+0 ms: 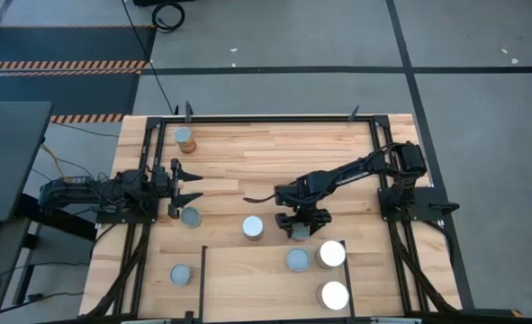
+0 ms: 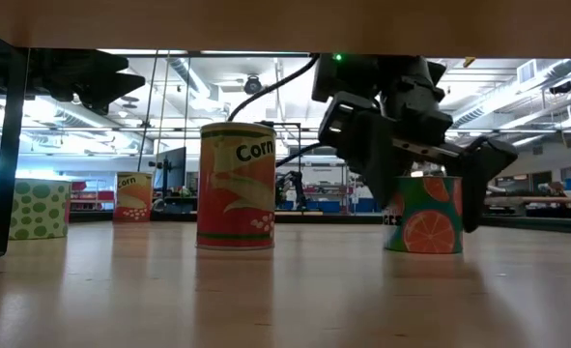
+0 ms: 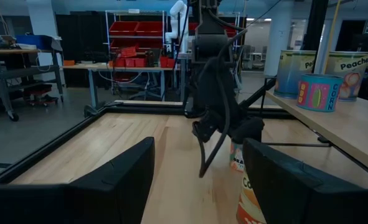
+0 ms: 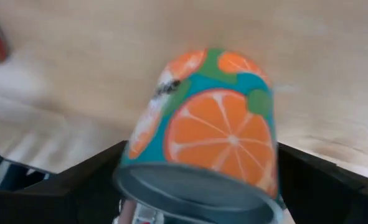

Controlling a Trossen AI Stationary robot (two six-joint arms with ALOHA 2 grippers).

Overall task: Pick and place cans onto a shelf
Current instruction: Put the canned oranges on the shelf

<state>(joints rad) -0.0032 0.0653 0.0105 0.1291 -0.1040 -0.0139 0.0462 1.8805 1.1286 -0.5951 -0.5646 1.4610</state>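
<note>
While your right claw (image 2: pixel 428 179) straddles the orange-print can (image 2: pixel 423 214) standing on the table (image 1: pixel 275 148) beside the shelf (image 1: pixel 247 279), fingers spread, centre it, pinch squarely; the left claw (image 1: pixel 183 189) waits, spread.

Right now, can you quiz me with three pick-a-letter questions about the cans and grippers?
1. Where is the right gripper? A at the orange can; B at the corn can; C off the table.
2. How many can tops shine white? A none; B two; C six.
3. The left gripper is: A open; B shut on a can; C out of sight.
Answers: A, its fingers straddle that can. B, two white tops gleam and the others look grey. A, its fingers stand apart, holding nothing.
</note>
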